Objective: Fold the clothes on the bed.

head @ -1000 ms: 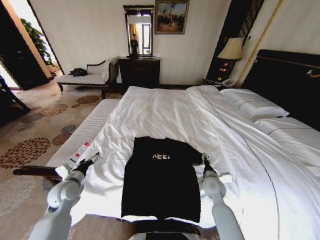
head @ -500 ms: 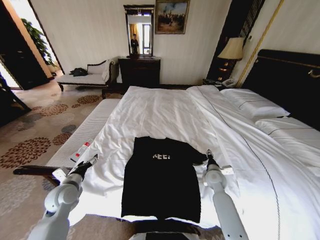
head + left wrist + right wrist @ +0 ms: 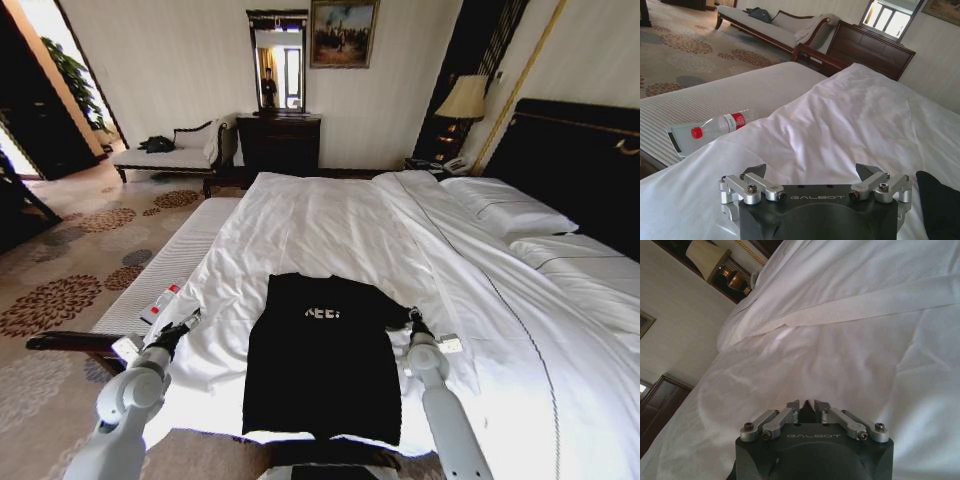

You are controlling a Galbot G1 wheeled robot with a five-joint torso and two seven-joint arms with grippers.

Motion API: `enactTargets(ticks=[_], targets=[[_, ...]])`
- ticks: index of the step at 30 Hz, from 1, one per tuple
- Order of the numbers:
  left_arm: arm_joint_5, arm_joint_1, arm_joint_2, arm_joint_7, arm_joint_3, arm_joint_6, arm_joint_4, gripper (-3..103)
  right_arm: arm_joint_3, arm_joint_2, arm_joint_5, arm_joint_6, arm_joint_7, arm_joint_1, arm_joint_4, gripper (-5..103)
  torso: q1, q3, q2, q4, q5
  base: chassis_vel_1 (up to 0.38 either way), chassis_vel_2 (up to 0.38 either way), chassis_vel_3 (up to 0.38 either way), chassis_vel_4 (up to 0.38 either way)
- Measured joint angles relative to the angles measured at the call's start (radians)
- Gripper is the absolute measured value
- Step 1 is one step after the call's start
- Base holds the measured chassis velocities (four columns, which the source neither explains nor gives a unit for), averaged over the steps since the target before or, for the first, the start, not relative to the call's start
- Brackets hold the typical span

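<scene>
Two arms are in play, but only the right one is really doing anything. The black T-shirt (image 3: 322,355) lies flat on the near part of the bed (image 3: 330,225), white lettering up, collar toward the far side, body already narrowed into a rough rectangle.

The right end effector (image 3: 415,322) sits at the shirt's right sleeve with its fingers pinched together. In the right wrist view (image 3: 807,407) there's a dark sliver between the tips, so I'd say it's clamped on a bit of the sleeve fabric, though that part is my read.

Compared with a second ago, it went a little outward and toward the far side, then came back slightly closer to the shirt. The sleeve edge next to it looks a touch more bunched. To me that means the right sleeve fold is just getting started, not finished, since the sleeve is still poking out past the body.

The left end effector (image 3: 180,328) hovers over the white duvet, well left of the shirt. It has barely shifted over that second. In the left wrist view (image 3: 811,176) its fingers are spread wide with nothing in them. A water bottle (image 3: 720,126) is lying on the striped bench (image 3: 715,97) beside the bed.
</scene>
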Motion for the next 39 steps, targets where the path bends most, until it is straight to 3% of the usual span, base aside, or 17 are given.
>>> enactTargets(ticks=[2, 7, 18, 27, 34, 39], targets=[[0.005, 0.005, -0.003, 0.000, -0.001, 0.000, 0.000, 100, -0.004, 0.001, 0.000, 0.000, 0.000, 0.001, 0.002, 8, 0.000, 0.000, 0.000, 0.0000, 0.0000, 0.000, 0.000, 0.000, 0.000], [0.013, 0.009, -0.009, -0.001, -0.002, -0.002, 0.000, 100, -0.012, 0.002, -0.002, 0.000, 0.000, 0.006, 0.002, 1, 0.000, 0.000, 0.000, 0.0000, 0.0000, 0.000, 0.000, 0.000, 0.000], [0.031, 0.019, -0.025, -0.004, 0.002, -0.009, 0.002, 100, -0.075, -0.028, -0.018, -0.007, 0.000, 0.041, 0.046, 0, 0.000, 0.000, 0.000, 0.0000, 0.0000, 0.000, 0.000, 0.000, 0.000], [0.047, 0.033, -0.046, -0.006, 0.004, -0.013, 0.000, 100, -0.270, -0.057, -0.105, -0.007, -0.040, 0.121, -0.005, 0, 0.000, 0.000, 0.000, 0.0001, 0.0000, 0.000, 0.000, 0.000, 0.000], [0.050, 0.041, -0.041, -0.007, -0.008, -0.015, 0.008, 100, -0.391, -0.031, -0.160, 0.012, -0.072, 0.180, -0.084, 0, 0.000, 0.000, 0.000, 0.0001, -0.0001, 0.000, 0.000, 0.000, 0.000], [0.050, 0.040, -0.037, -0.008, -0.009, -0.015, 0.014, 100, -0.418, -0.008, -0.187, 0.029, -0.087, 0.219, -0.160, 0, 0.000, 0.000, 0.000, 0.0000, -0.0001, 0.000, 0.000, 0.000, 0.000]])
